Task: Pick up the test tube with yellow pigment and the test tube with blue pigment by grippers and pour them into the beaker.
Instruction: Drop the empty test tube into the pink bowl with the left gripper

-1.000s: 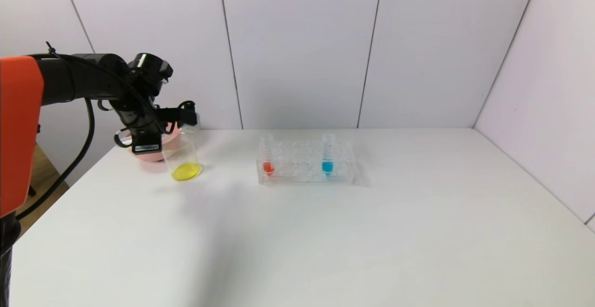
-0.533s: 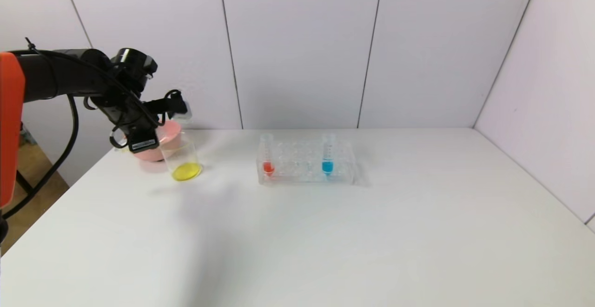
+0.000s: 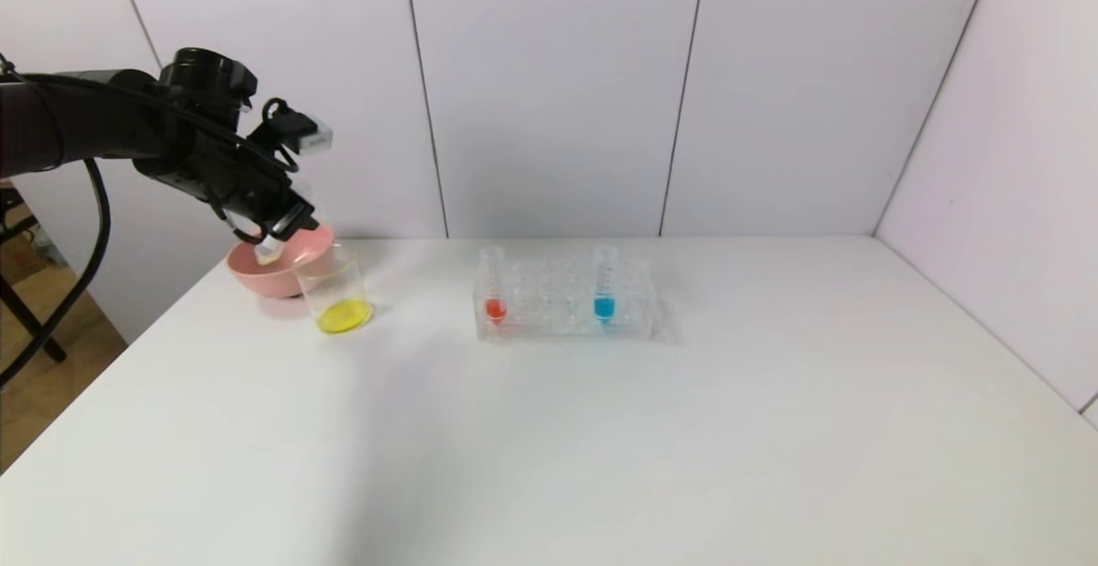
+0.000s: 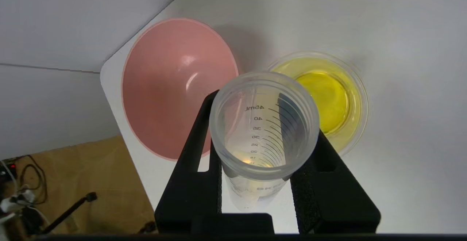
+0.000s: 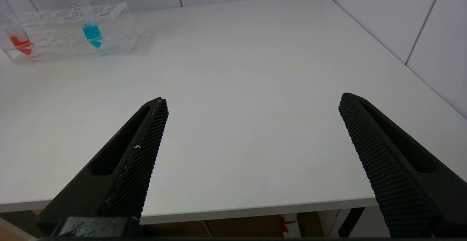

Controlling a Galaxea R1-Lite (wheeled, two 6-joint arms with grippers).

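Clamped in your left gripper, black jaws pressing either side, is the slim clear graduated test tube with yellow pigment, now drained to a faint yellow trace at its tip; it hangs above the table, over the near rim of the shallow pink plastic bowl and just beside the small clear glass beaker, which holds a yellow pool at its bottom; you can judge the yellow pour done; the slim clear test tube with blue pigment stands upright in the clear many-holed plastic rack, well apart from the beaker, with a red-tipped clear tube at the rack's other end; your right gripper idles low at the table's near edge, jaws spread wide and empty; watch for the smooth tube slipping if you loosen the grip early, since it could strike the beaker and tip it; when you reach for the rack, mind the red tube, as a wrong pick spoils the mix
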